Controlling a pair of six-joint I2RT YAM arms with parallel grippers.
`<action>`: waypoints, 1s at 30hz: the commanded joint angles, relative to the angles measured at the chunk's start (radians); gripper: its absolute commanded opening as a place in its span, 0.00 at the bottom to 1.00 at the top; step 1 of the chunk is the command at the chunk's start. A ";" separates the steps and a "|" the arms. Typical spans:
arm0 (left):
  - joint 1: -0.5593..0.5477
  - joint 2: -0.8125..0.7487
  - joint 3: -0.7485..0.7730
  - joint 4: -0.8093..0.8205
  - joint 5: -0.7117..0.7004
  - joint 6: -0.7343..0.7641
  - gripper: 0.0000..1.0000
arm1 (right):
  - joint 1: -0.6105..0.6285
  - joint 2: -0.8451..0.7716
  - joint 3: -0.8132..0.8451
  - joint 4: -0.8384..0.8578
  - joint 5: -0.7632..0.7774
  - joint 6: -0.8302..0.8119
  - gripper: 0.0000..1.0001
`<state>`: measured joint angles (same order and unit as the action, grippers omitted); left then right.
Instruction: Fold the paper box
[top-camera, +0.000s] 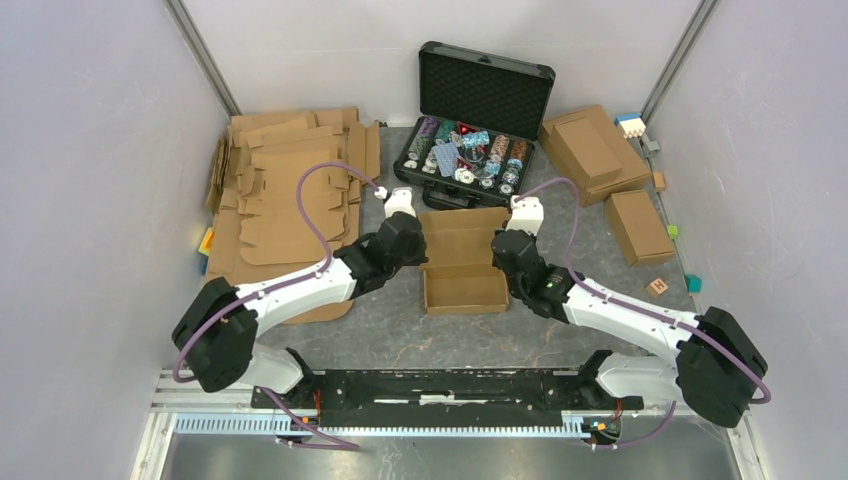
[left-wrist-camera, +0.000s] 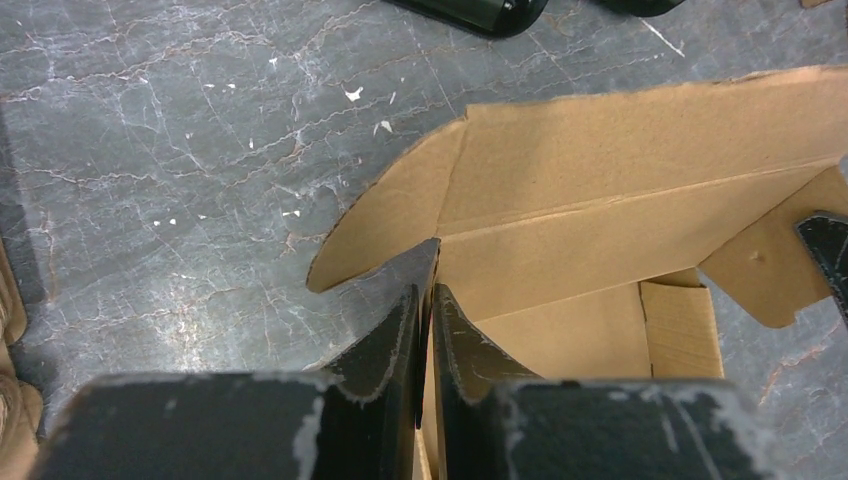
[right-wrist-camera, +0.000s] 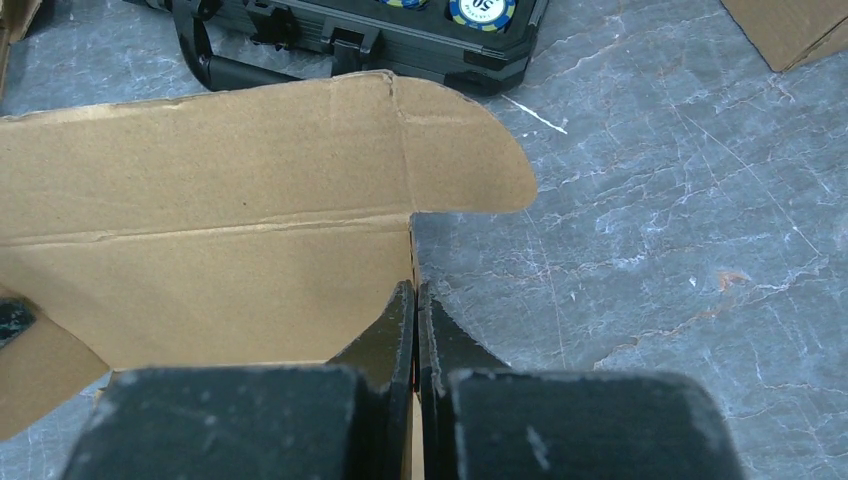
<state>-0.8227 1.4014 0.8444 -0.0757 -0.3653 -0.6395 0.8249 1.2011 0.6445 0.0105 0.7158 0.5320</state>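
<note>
Closest to your left wrist lens, the left gripper (left-wrist-camera: 424, 292) shows its two black fingers with only a narrow slit between them. They are at the left edge of the lid panel of the paper box (left-wrist-camera: 600, 180). You cannot tell from here whether the pads actually press the cardboard. Closest to your right wrist lens, the right gripper (right-wrist-camera: 415, 292) has its jaws pressed together on the right edge of the box's lid panel, with a thin strip of brown card caught between them.

The box sits in the middle of the grey marbled table (top-camera: 400, 325), between your two grippers and just in front of the black case (top-camera: 486, 90). Its near half is a shallow open tray with the walls raised. Its far half, the lid panel, lies open toward the case, with a rounded flap (right-wrist-camera: 470, 150) sticking out at each end. Inside the tray, at the right end, a small tab (left-wrist-camera: 680, 325) is folded inward.

The case stands open, its lower half full of poker chips (top-camera: 465, 155). To your left lies a spread of overlapping flat cardboard blanks (top-camera: 285, 195). To your right sit two closed cardboard boxes, the wider box (top-camera: 592, 150) beside the case and the smaller box (top-camera: 638, 226) nearer to you. A few small coloured blocks (top-camera: 657, 287) lie near them.
</note>
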 joint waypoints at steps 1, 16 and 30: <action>-0.007 0.029 0.040 -0.015 -0.012 -0.019 0.16 | 0.006 -0.011 -0.002 0.049 0.039 0.024 0.00; -0.006 0.151 0.151 -0.045 -0.064 0.019 0.12 | -0.004 0.125 0.081 0.060 0.057 -0.030 0.02; 0.005 0.235 0.235 -0.084 -0.049 0.009 0.11 | -0.060 0.173 0.096 0.078 -0.040 -0.009 0.00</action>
<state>-0.8192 1.6169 1.0122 -0.1593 -0.4175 -0.6224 0.7635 1.3746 0.6994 0.0597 0.7158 0.4931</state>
